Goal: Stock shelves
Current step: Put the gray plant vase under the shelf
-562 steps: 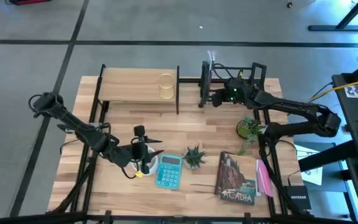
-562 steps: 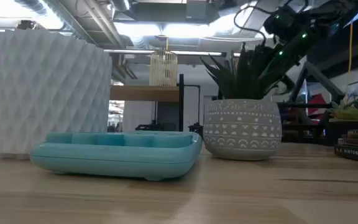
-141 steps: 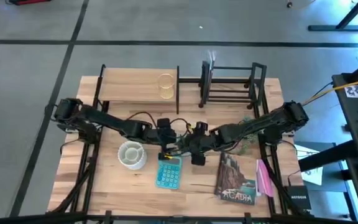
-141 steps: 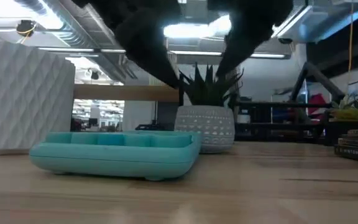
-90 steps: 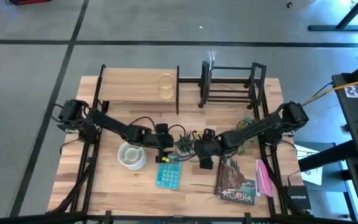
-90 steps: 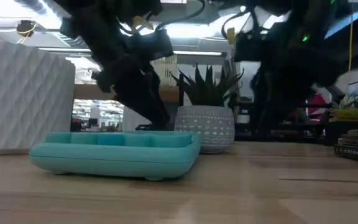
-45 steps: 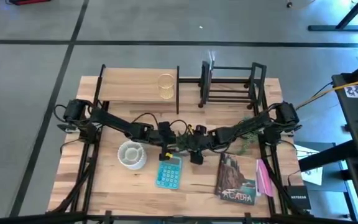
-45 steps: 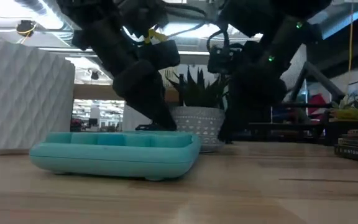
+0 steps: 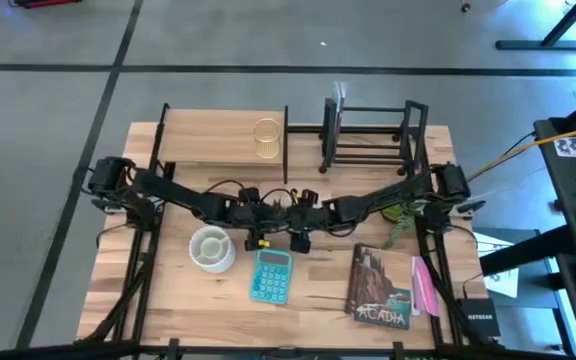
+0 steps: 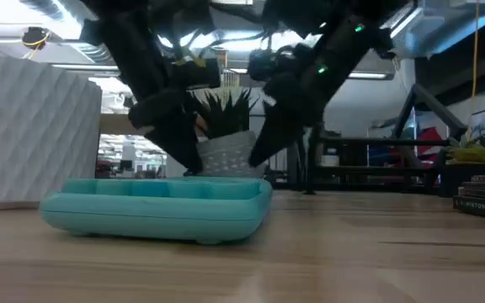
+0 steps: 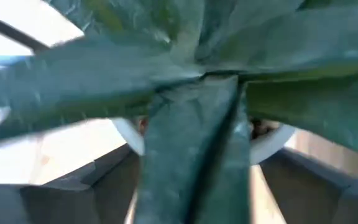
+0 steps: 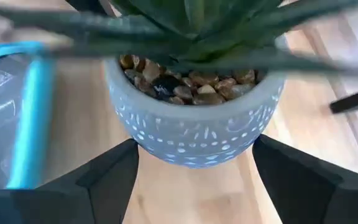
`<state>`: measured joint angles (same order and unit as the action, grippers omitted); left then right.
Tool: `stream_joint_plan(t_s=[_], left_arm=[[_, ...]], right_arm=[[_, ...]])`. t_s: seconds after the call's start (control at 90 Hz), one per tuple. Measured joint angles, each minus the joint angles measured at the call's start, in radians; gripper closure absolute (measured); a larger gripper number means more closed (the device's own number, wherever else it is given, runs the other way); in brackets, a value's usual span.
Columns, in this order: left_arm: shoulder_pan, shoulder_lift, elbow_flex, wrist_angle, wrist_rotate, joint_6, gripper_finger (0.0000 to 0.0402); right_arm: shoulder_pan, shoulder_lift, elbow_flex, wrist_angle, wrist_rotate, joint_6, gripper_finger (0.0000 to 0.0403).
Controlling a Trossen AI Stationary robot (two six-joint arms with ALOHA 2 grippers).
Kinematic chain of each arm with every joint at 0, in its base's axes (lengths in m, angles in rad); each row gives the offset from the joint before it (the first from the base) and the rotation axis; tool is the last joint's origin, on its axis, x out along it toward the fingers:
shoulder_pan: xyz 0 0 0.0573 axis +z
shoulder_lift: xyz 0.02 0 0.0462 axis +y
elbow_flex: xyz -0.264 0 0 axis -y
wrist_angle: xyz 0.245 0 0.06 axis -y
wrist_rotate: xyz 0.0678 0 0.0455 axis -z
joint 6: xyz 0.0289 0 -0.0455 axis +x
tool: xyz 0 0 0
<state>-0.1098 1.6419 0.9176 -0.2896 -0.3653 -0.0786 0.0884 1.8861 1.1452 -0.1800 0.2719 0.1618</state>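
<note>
At mid-worktop (image 9: 168, 300), both claws meet at the potted succulent (image 12: 194, 118): right claw (image 12: 194, 180) clenched on its patterned pot, left claw (image 9: 261, 212) state undetermined. Step: lifting the plant. Next: carry to the wood shelf (image 9: 208, 140), which bears a wire cup (image 9: 267, 138); black rack (image 9: 368, 135) appears unstocked.

Wood tabletop (image 9: 178, 290): calculator (image 9: 271, 276), white cup (image 9: 211, 249), book (image 9: 380, 286), possibly pink pen (image 9: 424, 285).

An open-plan office: exposed ceiling ducts (image 10: 99, 34), distant desks (image 10: 125, 160)
</note>
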Motion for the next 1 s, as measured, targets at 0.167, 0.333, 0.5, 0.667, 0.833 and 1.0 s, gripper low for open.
stream_joint_plan(t_s=[0.167,0.333,0.5,0.667,0.833,1.0], left_arm=[[0.021,-0.001,0.002,-0.072,-0.065,-0.002,0.0107],[0.043,-0.001,0.004,-0.119,-0.105,0.002,0.0107],[0.073,-0.002,0.007,-0.168,-0.142,0.0,0.0107],[0.109,-0.002,0.007,-0.147,-0.169,0.012,0.0107],[0.15,-0.002,0.009,-0.123,-0.171,0.006,0.0107],[0.176,-0.003,0.01,-0.108,-0.174,0.0,0.0107]], right_arm=[[-0.041,0.061,0.058,0.007,0.004,-0.018,0.0109],[-0.075,0.101,0.109,0.007,0.005,-0.021,0.0109],[-0.098,0.125,0.133,0.032,0.032,-0.011,0.0109],[-0.125,0.129,0.134,0.043,0.061,0.035,0.0109],[-0.139,0.129,0.136,0.062,0.104,0.078,0.0109],[-0.135,0.128,0.139,0.072,0.151,0.082,0.0109]])
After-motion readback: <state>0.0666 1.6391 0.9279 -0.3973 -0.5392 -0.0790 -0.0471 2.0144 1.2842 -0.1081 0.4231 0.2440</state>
